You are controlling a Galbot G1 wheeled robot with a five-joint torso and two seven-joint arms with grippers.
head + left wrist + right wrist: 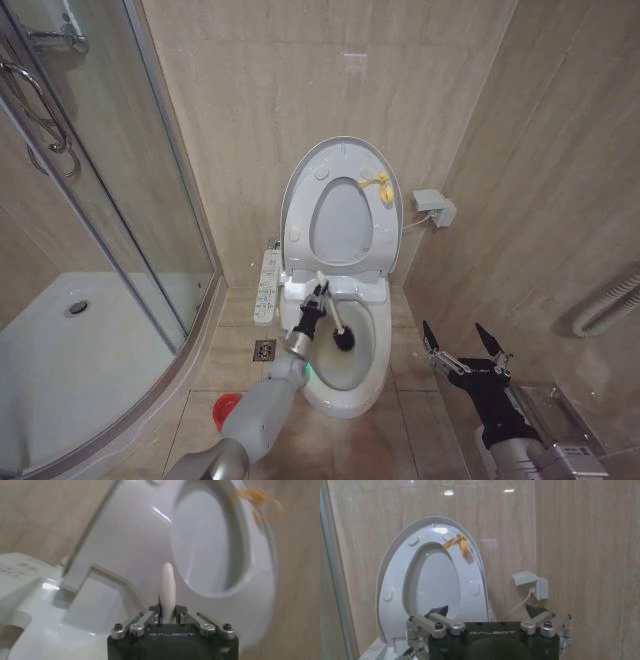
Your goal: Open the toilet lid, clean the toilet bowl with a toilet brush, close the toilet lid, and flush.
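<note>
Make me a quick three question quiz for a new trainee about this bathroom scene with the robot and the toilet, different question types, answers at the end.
1. True or false: the toilet lid is raised against the wall.
2. Multiple choice: the left gripper is shut on what? A) the yellow loop tag B) the toilet brush C) the red holder
3. Fill in: the right gripper hangs to the right of the toilet bowl with its fingers ____.

Key
1. True
2. B; the bristle head sits inside the bowl.
3. open, holding nothing
</note>
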